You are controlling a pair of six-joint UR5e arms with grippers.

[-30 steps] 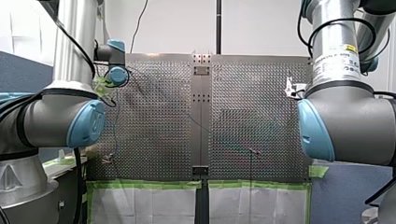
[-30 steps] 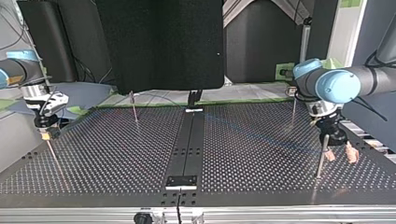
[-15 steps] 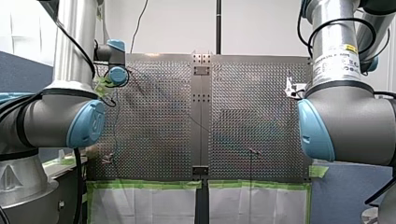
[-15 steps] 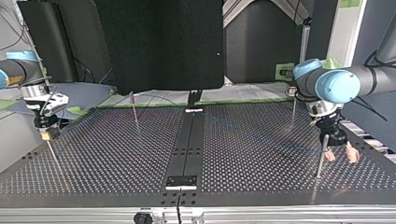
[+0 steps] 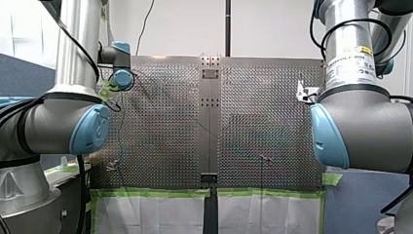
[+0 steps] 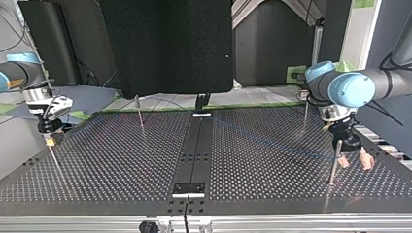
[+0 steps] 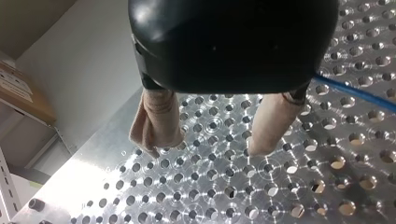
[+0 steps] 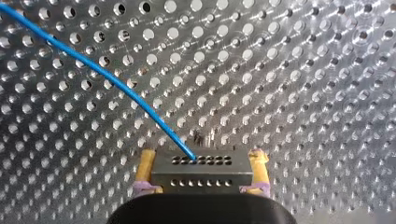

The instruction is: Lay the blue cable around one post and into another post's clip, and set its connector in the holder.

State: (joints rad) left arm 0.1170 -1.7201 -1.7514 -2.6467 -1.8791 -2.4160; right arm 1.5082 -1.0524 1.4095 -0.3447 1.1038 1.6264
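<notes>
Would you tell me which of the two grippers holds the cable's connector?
My right gripper: the grey connector is clamped between its yellow pads. On my left gripper the beige pads stand apart, nothing between them.

Robotics lab, a test cell. My left arm (image 5: 58,126) and right arm (image 5: 360,126), both industrial, grey metal with blue joint caps, flank a perforated metal table (image 5: 160,126). Thin posts (image 6: 140,112) are plugged into its holes. Green tape (image 5: 151,192) runs along the table edge nearest the front view's camera. In the top view a bare aluminium rail (image 6: 291,223) frames the table and a black panel (image 6: 165,43) stands behind it. Plain white wall (image 5: 180,29) behind the table in the front view.
</notes>
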